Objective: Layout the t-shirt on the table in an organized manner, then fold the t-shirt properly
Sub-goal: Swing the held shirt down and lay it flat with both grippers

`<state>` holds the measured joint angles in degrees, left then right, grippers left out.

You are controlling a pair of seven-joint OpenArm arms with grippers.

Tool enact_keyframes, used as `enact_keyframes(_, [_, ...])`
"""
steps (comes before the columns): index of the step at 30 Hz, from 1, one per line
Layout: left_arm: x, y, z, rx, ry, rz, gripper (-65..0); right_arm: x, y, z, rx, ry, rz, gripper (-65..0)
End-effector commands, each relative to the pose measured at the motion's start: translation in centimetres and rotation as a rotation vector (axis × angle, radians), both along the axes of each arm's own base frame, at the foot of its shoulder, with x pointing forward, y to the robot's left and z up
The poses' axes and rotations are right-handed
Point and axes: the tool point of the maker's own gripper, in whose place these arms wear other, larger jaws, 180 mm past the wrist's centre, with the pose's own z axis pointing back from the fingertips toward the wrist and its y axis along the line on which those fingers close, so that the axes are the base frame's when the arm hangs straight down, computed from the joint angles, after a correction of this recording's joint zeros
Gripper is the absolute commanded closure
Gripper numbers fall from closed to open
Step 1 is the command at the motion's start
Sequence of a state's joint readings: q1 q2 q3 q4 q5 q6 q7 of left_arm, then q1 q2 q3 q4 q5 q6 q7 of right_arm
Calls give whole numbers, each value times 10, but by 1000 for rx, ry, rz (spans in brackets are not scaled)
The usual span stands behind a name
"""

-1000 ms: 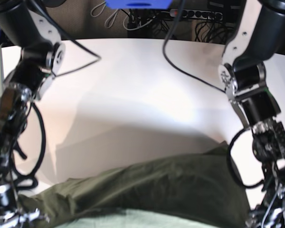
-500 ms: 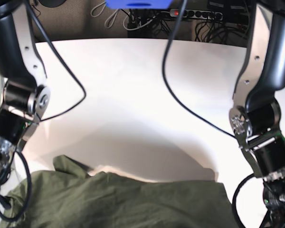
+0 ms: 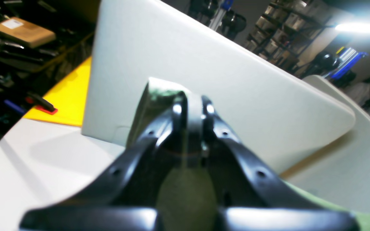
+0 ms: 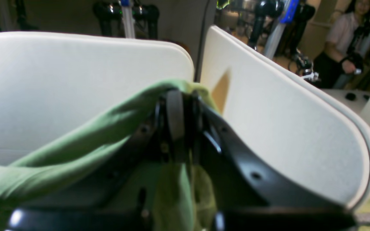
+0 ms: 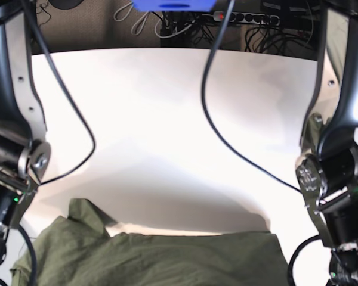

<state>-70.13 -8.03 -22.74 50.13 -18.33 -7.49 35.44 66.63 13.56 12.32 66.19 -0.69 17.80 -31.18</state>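
the t-shirt (image 5: 155,259) hangs in the air over the near side of the table (image 5: 167,107), stretched sideways between the two arms, one sleeve poking up at the near left. the right gripper (image 4: 180,106) has its fingers pressed together on a fold of green cloth, and the left gripper (image 3: 191,107) is likewise clamped on a bit of the fabric (both pinch edges, probably so the shirt can be pulled taut and laid flat). beyond the shirt the white tabletop runs bare to its far curved edge; black cables (image 5: 227,137) trail across it.
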Motion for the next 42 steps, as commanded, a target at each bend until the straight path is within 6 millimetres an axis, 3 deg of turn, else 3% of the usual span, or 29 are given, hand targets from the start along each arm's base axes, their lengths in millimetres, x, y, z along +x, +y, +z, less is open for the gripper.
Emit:
enact_keyframes(1, [-5, 3, 51, -3, -118, 14, 0, -7, -5, 40, 2, -97, -5, 0])
enact_keyframes(7, [-5, 4, 56, -3, -118, 11, 0, -7, -17, 40, 2, -84, -24, 0])
enact_keyframes(12, [-10, 16, 54, -5, -101, 18, 0, -16, -26, 10, 10, -36, -53, 0])
enact_keyframes(19, [-38, 14, 17, 72, -49, 16, 0, -44, -18, -34, -52, 3, -75, 0])
enact_keyframes(23, [-61, 11, -19, 129, 9, 17, 0, -61, -9, -67, -85, 61, -79, 0])
enact_keyframes(28, [-89, 11, -79, 186, 80, 31, 0, -84, 11, -116, -135, 156, -8, 0])
enact_keyframes(32, [-115, 9, -119, 224, 132, 37, 0, -114, 7, -148, -103, 212, -7, 0])
enact_keyframes(35, [-133, 1, -139, 203, 144, -3, 0, -136, 10, -169, -95, 248, -5, 0])
enact_keyframes(42, [-190, 38, -180, 67, 267, 17, 0, -188, 19, -214, -116, 332, 54, 0])
